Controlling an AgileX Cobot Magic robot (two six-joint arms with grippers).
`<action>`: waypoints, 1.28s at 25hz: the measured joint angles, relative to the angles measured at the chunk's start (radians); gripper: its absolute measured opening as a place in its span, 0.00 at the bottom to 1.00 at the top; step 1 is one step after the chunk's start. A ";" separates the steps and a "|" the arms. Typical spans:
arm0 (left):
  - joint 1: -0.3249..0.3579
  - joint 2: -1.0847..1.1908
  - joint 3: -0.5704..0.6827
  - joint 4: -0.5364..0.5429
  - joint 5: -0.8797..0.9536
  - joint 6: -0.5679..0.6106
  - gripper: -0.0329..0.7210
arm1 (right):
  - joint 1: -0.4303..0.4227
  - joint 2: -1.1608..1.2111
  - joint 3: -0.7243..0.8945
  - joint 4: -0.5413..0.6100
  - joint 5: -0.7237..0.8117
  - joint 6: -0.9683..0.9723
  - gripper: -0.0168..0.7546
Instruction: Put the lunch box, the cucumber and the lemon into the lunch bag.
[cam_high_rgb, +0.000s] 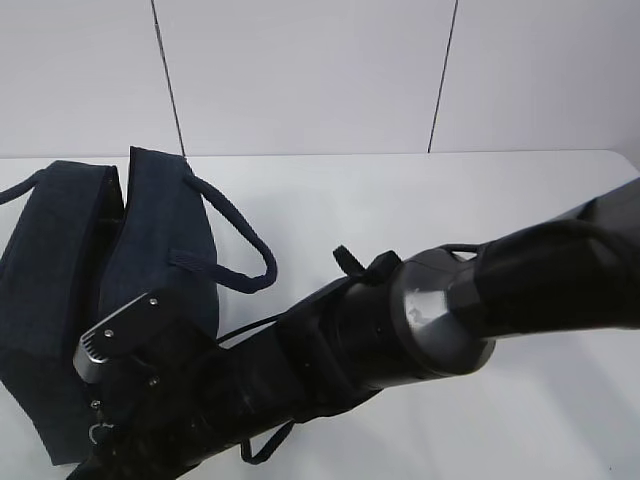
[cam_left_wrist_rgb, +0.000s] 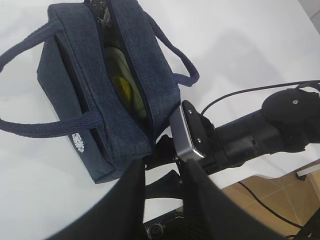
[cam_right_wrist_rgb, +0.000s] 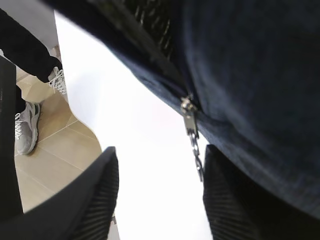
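Bag (cam_left_wrist_rgb: 125, 95) sits unzipped on white table (cam_left_wrist_rgb: 240, 45), lemon (cam_left_wrist_rgb: 121, 86) and green lid (cam_left_wrist_rgb: 116, 60) visible inside. R claw (cam_right_wrist_rgb: 157, 192) spread beside zip pull (cam_right_wrist_rgb: 192, 142), not gripping; L claw's state: can't tell.

Glossy black tubular arms (cam_high_rgb: 520, 280), silver screwed wrist block (cam_left_wrist_rgb: 189, 131), thin black cable (cam_left_wrist_rgb: 250, 92)
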 joint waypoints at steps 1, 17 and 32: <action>0.000 0.000 0.000 0.000 0.000 0.000 0.29 | 0.000 0.000 -0.002 0.000 0.000 0.000 0.53; 0.000 0.000 0.000 0.004 0.000 0.000 0.29 | 0.000 0.003 -0.038 0.000 0.000 -0.005 0.53; 0.000 0.000 0.000 0.004 0.000 0.000 0.29 | 0.000 0.003 -0.038 0.000 -0.004 -0.007 0.25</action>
